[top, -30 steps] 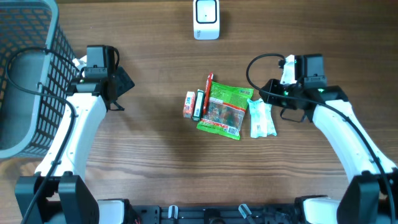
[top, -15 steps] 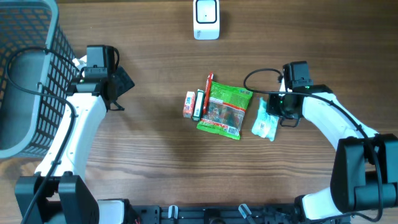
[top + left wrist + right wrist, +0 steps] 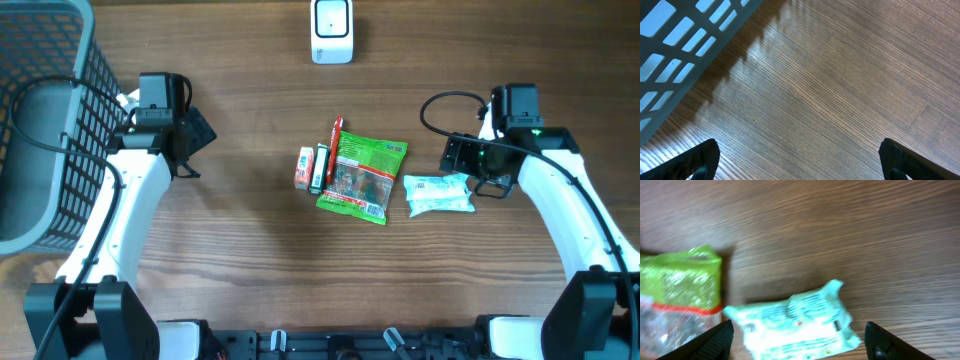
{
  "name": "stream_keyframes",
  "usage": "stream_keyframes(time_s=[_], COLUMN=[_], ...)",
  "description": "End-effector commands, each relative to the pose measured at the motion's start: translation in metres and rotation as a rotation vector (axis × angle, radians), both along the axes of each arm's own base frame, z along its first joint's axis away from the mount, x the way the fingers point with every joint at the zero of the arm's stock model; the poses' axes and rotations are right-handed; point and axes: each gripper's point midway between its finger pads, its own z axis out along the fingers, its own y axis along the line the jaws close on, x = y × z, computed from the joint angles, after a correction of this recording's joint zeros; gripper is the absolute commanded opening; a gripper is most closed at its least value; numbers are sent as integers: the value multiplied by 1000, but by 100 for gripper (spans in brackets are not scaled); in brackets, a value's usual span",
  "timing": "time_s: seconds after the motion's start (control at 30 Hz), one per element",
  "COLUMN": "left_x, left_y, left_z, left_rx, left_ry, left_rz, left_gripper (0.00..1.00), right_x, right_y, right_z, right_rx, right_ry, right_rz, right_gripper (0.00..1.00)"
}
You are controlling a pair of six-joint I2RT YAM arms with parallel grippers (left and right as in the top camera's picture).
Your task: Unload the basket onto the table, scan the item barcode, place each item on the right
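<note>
Over on the far left, a grey mesh basket [image 3: 40, 120] is sitting at the table's [image 3: 250, 260] edge. Just beside it the left gripper [image 3: 198, 135] is hanging over bare wood, its jaws standing wide apart with nothing between them; its wrist view is showing only wood grain and a corner of the basket. Toward the middle, a small orange-and-white packet [image 3: 303, 167], a dark stick [image 3: 318, 168] and a thin red stick [image 3: 336, 135] are lying side by side, touching the left edge of a green snack bag [image 3: 360, 175]. Above them, well apart at the far edge, a white scanner [image 3: 331, 31] is standing. Right of the green bag, a white-and-teal packet [image 3: 438, 193] is lying flat on the wood, its long side running across, just beside the bag. The right gripper [image 3: 455, 158] is hovering at the packet's upper right, its jaws spread wide and gripping nothing; in its wrist view, the packet is resting on the table between the two dark fingertips [image 3: 717, 341].
</note>
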Motion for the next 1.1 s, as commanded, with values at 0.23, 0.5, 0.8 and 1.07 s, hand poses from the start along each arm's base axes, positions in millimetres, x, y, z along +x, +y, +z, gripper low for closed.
stream_keyframes(time_s=[0.23, 0.5, 0.8, 1.07], left_x=[0, 0, 0, 0], left_y=[4, 4, 4, 4], left_z=[-1, -1, -1, -1], left_rx=[19, 19, 19, 19], left_ry=[7, 7, 7, 7], left_rz=[0, 0, 0, 0], left_gripper=[100, 100, 100, 100], right_x=[-10, -24, -48, -46], right_y=[-10, -8, -4, 7], right_z=[3, -27, -55, -81], right_rx=[122, 155, 334, 444], right_ry=[7, 75, 252, 199], right_rz=[128, 57, -582, -678], right_gripper=[88, 85, 68, 59])
